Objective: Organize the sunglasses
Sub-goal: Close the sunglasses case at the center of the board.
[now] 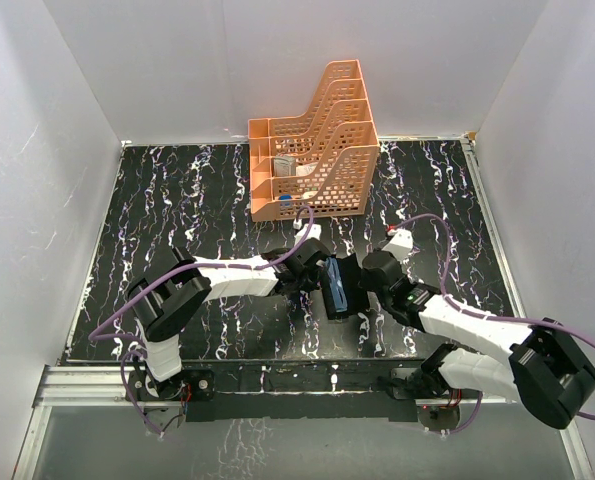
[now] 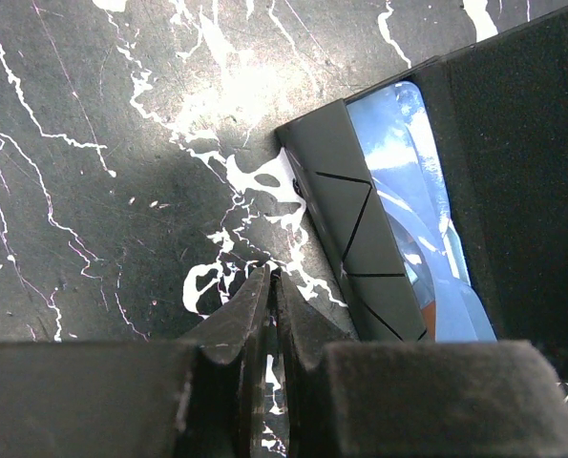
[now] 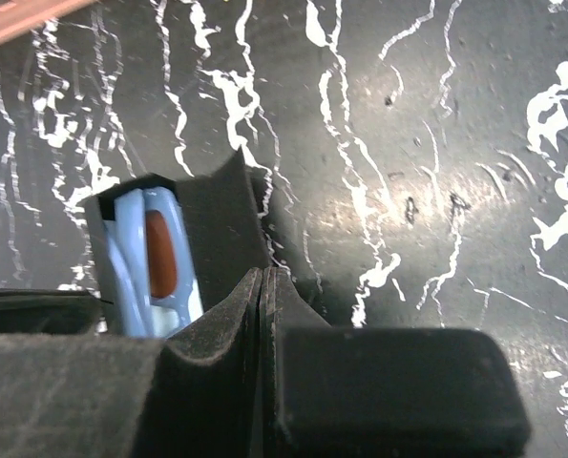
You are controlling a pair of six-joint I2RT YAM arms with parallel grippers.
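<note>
The black oblong case [image 1: 339,298] lies open on the marbled table between my two grippers. The sunglasses [image 3: 131,258], with a thin blue frame and an orange lens, lie inside it; they also show as blue in the top view [image 1: 334,282] and in the left wrist view [image 2: 412,219]. My left gripper [image 2: 272,277] is shut and empty, just left of the case's ribbed wall [image 2: 360,239]. My right gripper [image 3: 267,277] is shut, its tips right up against the case's raised black flap [image 3: 221,215]. I cannot tell whether they touch it.
An orange mesh file rack [image 1: 317,150] stands at the back of the table, with small items in its lower trays. White walls close in the left, right and back sides. A metal rail [image 1: 277,385] runs along the near edge.
</note>
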